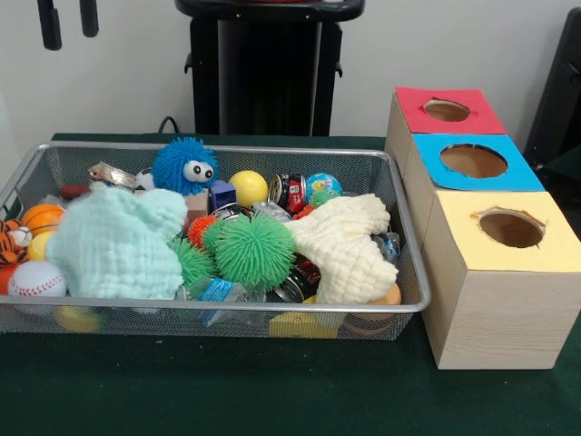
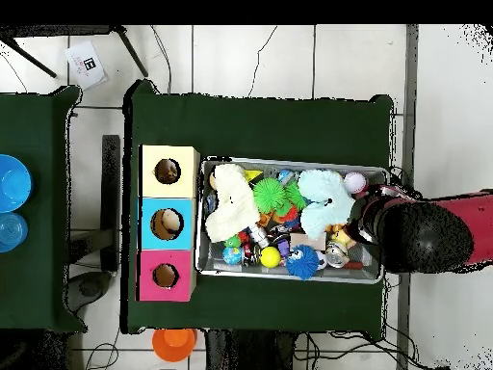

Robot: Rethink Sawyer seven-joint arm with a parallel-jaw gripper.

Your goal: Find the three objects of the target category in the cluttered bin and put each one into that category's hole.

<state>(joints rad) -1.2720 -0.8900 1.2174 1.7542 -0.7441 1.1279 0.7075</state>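
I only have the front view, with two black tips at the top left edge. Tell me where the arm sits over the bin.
Observer: Overhead, the red and black arm hangs over one short end of the bin, the end where the mint cloth lies.
Operator: Now look straight down the blue-topped hole.
Observer: Down the hole something pale shows inside; I cannot tell what it is.
Operator: Report anything off this table.
Observer: A second green table stands alongside, beyond the boxes, and carries blue containers.
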